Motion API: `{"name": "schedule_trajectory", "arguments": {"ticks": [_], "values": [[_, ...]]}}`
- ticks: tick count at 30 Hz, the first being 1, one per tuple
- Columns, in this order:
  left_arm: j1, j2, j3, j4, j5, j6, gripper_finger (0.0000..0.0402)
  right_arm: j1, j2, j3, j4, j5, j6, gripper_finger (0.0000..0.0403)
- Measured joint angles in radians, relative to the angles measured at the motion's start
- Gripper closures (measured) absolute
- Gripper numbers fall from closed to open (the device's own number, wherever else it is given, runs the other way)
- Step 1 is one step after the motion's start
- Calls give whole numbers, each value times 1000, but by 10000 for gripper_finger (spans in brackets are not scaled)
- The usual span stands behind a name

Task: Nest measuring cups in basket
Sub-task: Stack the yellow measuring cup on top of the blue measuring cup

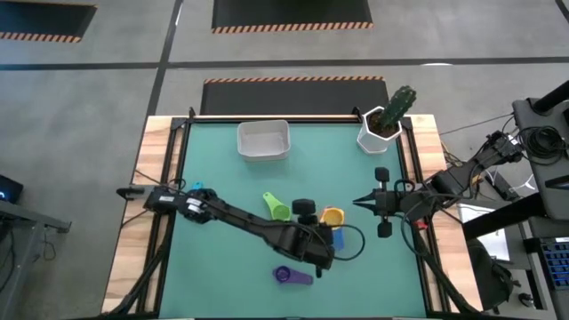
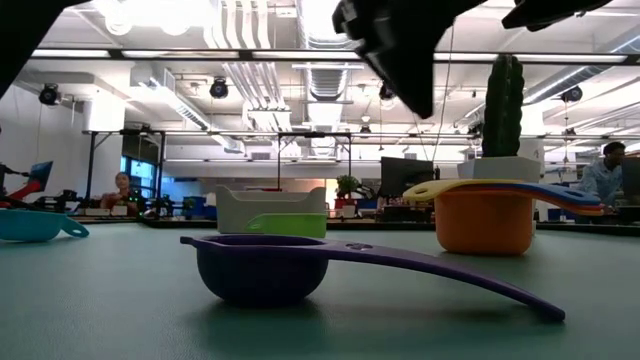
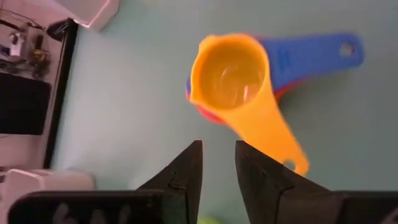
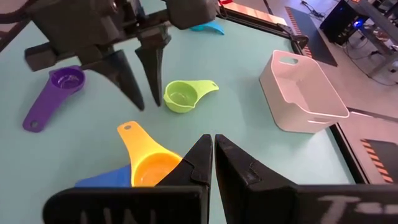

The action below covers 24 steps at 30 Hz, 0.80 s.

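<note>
A stack of measuring cups [image 1: 332, 220] sits right of the table's centre, a yellow cup [image 3: 231, 76] on top and a blue one [image 3: 311, 53] and a red one beneath. Standing singly are a green cup [image 1: 276, 208], a purple cup [image 1: 291, 276] near the front edge, and a teal cup [image 1: 197, 187] at the left. The white basket [image 1: 263, 140] rests at the far edge. My left gripper [image 1: 306, 212] hangs open above the table between the green cup and the stack, fingers pointing down. My right gripper [image 1: 359, 203] is shut, just right of the stack.
A white faceted pot with a green cactus [image 1: 386, 124] stands at the far right corner. My left arm lies slantwise across the middle of the table. Bare green mat [image 1: 222, 267] shows at the near left and between the basket and the cups.
</note>
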Motion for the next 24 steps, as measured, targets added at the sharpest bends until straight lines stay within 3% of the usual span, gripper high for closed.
{"name": "schedule_trajectory", "arguments": {"ticks": [18,21,24], "values": [[6,-7,-190,-58,-66,20,326,0,0,-1,-19,0,21,394],[6,-50,-253,-79,-96,-8,326,0,0,-2,-21,0,25,394],[7,-139,-356,21,-101,0,326,0,0,-3,-23,0,24,394]]}}
